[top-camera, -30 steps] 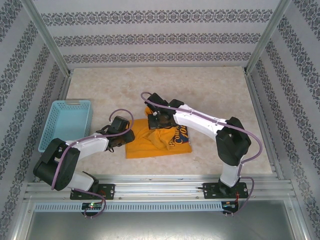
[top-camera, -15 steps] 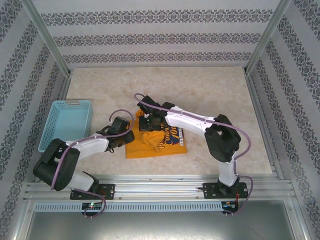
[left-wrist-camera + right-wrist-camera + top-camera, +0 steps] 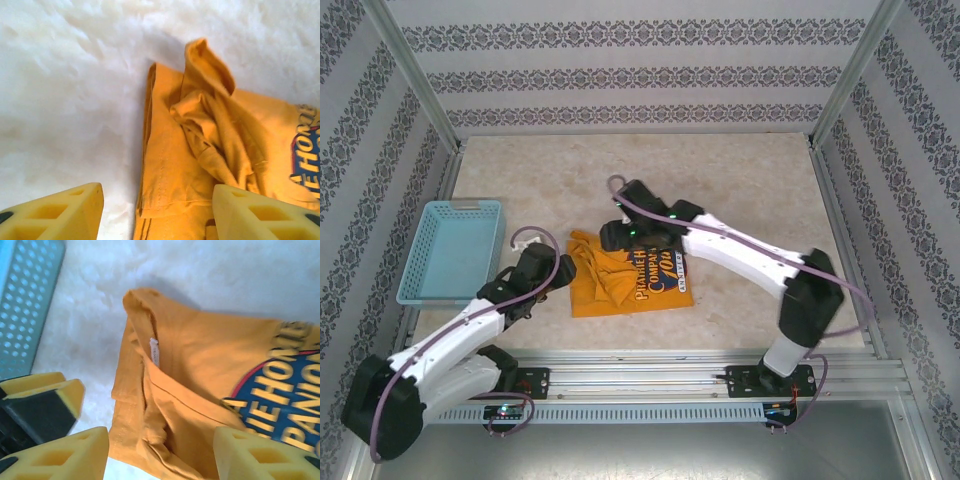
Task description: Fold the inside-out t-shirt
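Likely mid-fold: t-shirt is bunched at its left edge. Left gripper and right gripper are spread, nothing held. Regrasp of that edge is likely needed

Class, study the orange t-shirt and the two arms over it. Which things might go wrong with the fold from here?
1. The bunched cloth on the t-shirt is heaped unevenly; a tool closing there may pinch the wrong layers and skew the fold.
2. The left tool and right tool both hang open over the same end of the shirt, close together; they might knock into each other.
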